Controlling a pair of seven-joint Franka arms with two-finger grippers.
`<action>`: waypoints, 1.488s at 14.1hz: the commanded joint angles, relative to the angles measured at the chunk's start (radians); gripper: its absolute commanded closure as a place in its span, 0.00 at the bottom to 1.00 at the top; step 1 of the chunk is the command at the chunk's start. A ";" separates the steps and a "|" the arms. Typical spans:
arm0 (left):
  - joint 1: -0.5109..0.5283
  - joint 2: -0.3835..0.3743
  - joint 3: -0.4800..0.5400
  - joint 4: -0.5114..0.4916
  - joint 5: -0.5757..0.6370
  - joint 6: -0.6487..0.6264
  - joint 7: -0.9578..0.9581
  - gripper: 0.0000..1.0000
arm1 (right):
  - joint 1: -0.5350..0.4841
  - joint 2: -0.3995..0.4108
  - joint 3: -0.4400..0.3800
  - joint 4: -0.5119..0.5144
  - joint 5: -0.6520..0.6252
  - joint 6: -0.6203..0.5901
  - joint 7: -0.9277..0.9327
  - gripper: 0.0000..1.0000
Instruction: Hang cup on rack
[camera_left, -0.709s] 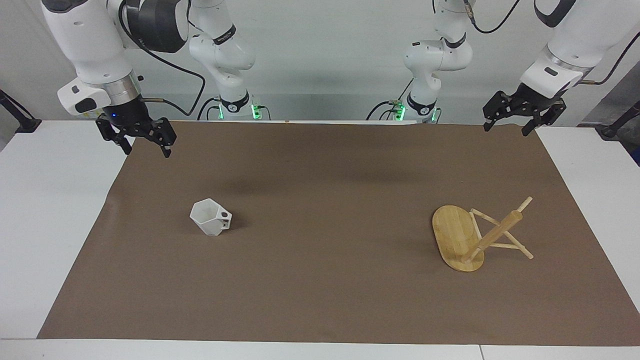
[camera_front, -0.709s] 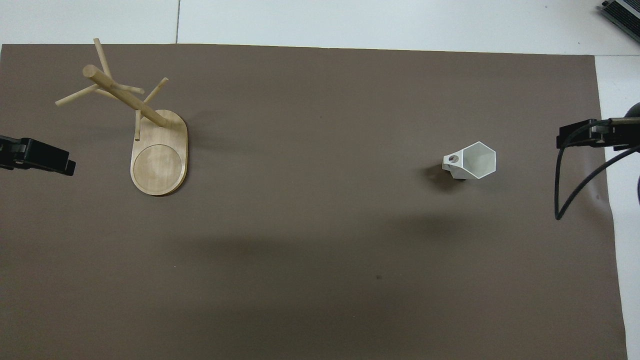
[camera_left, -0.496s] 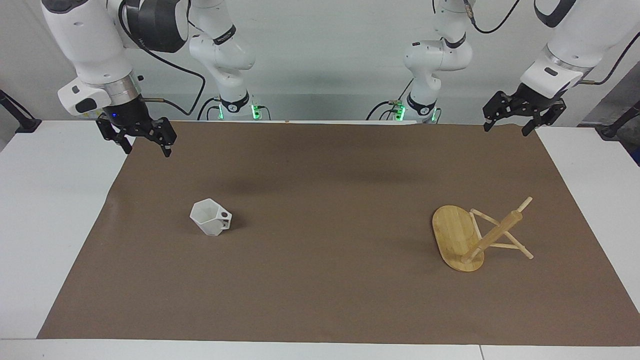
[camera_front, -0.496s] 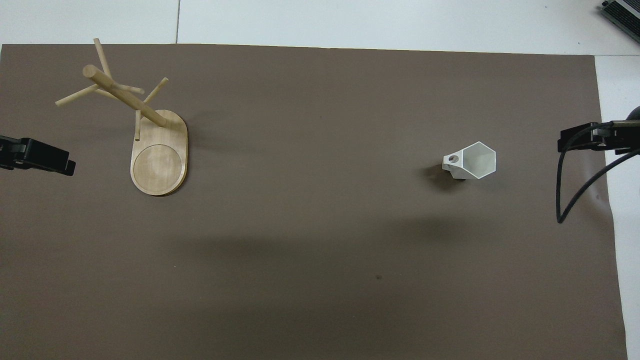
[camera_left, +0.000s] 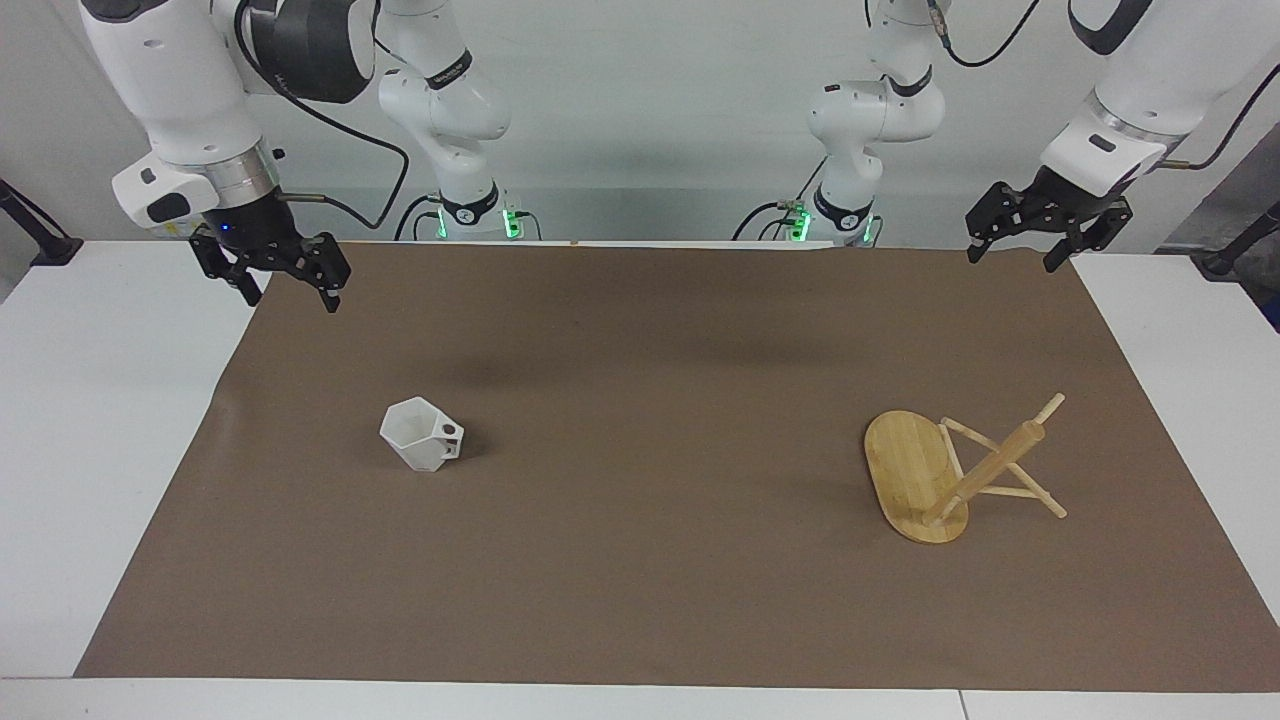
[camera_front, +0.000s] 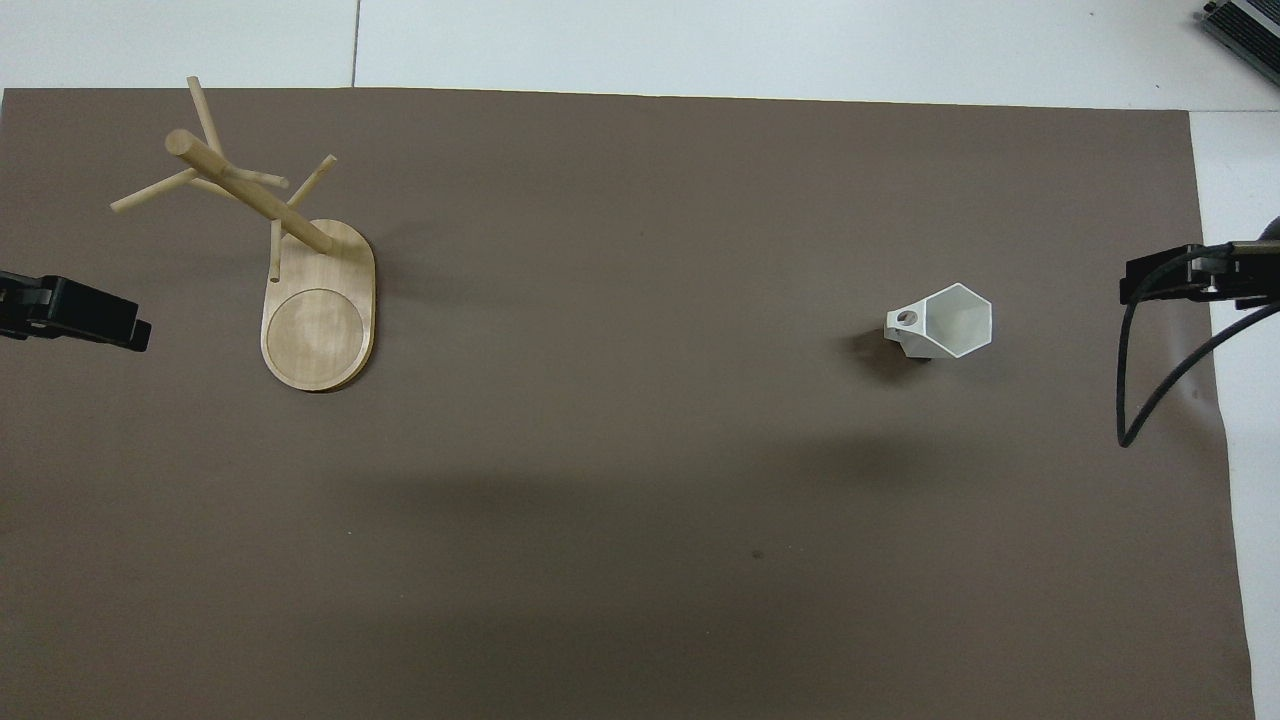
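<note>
Overhead, both grippers are cut off at the frame edges: left gripper (camera_left: 1018, 250) and right gripper (camera_left: 284, 284) hover empty, jaws apart; the faceted white mug (camera_left: 421, 433) stands apart from the bamboo mug tree (camera_left: 958, 475).

The small white faceted mug (camera_left: 421, 434) stands on the brown paper mat (camera_left: 640, 400), well apart from the light bamboo mug tree (camera_left: 940, 480), toward the right arm's end.

We've got bright, even light from above here, no glare on the matte brown mat (camera_left: 640, 560). Shadows are soft: a small dark one hugs the cup (camera_front: 945, 322) on its handle side, a faint one lies beside the rack (camera_front: 318, 310), and broad blurry bands cross the mat nearer the robots. Both views look sharp, with straight edges.
</note>
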 joint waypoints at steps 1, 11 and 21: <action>0.014 -0.023 -0.011 -0.027 0.017 0.004 0.005 0.00 | -0.008 -0.018 0.010 -0.015 0.001 -0.005 -0.005 0.00; 0.014 -0.023 -0.011 -0.027 0.017 0.004 0.005 0.00 | -0.014 -0.022 0.009 -0.034 0.061 0.005 -0.120 0.00; 0.014 -0.023 -0.011 -0.027 0.017 0.004 0.005 0.00 | -0.016 0.093 0.007 -0.198 0.061 0.326 -0.115 0.00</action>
